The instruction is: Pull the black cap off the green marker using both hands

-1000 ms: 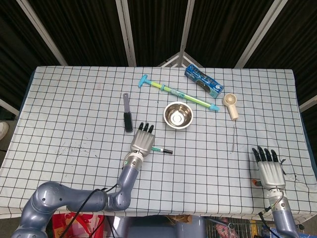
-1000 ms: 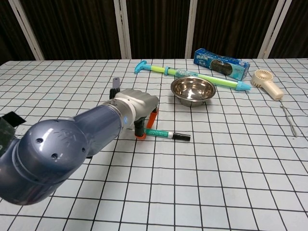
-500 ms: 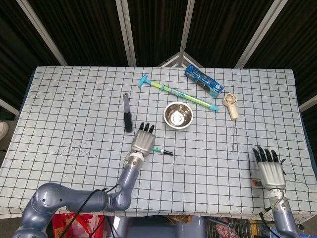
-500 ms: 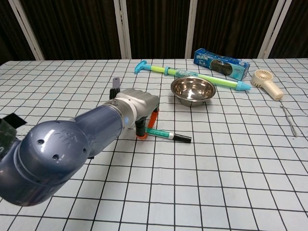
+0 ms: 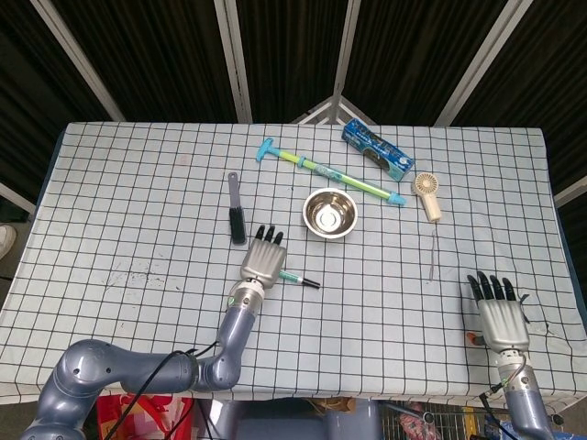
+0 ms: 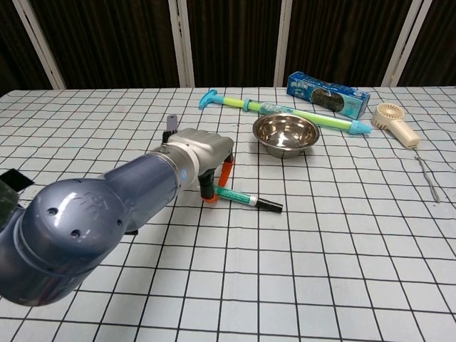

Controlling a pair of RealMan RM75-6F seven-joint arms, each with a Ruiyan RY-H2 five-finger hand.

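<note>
The green marker [image 5: 293, 278] [image 6: 238, 197] lies flat on the checked table, its black cap [image 5: 310, 284] [image 6: 269, 205] pointing right. My left hand [image 5: 264, 259] [image 6: 201, 152] hovers palm down over the marker's uncapped end with its fingers stretched forward. In the chest view an orange-tipped thumb [image 6: 208, 197] reaches the table just left of that end, and the marker is not lifted. My right hand [image 5: 496, 312] rests far off at the near right of the table, fingers spread and empty, and shows only in the head view.
A steel bowl [image 5: 330, 213] [image 6: 285, 132] stands just behind the marker. Further back lie a long green-blue pump toy [image 5: 330, 172], a blue box [image 5: 377, 148] and a hand fan [image 5: 427, 192]. A black brush [image 5: 236, 215] lies left of the bowl, a thin rod [image 5: 433, 257] to the right.
The left hand has shifted slightly and the marker's capped end has swung a little toward the near edge. The right hand has stayed still.
</note>
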